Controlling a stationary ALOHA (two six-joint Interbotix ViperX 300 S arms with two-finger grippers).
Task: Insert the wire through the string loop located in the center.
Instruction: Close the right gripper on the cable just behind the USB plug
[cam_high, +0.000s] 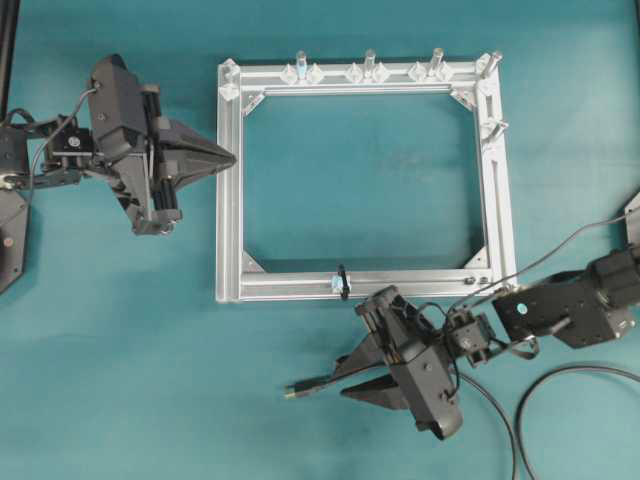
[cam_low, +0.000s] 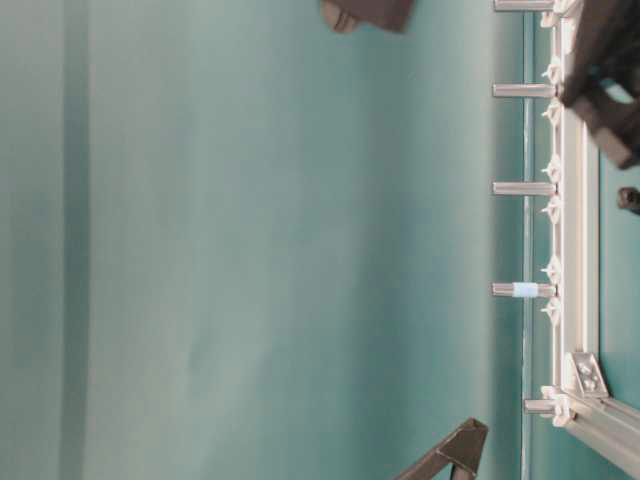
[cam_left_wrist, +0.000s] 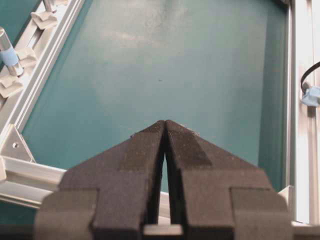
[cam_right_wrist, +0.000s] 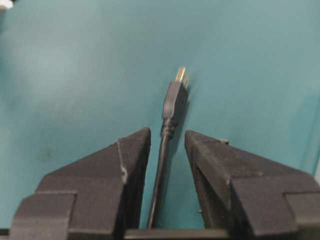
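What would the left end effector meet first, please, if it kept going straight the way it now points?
Probably the frame: the shut left end effector points at its near rail, almost touching; height is unclear, so it might pass above.

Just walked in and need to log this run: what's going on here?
A two-armed robot is threading a wire through a string loop on the near rail of an aluminium frame. The right hand is open, its fingers either side of the wire, whose plug lies on the table away from the loop. The left hand is shut and empty at the frame's left edge. Nothing is threaded yet.
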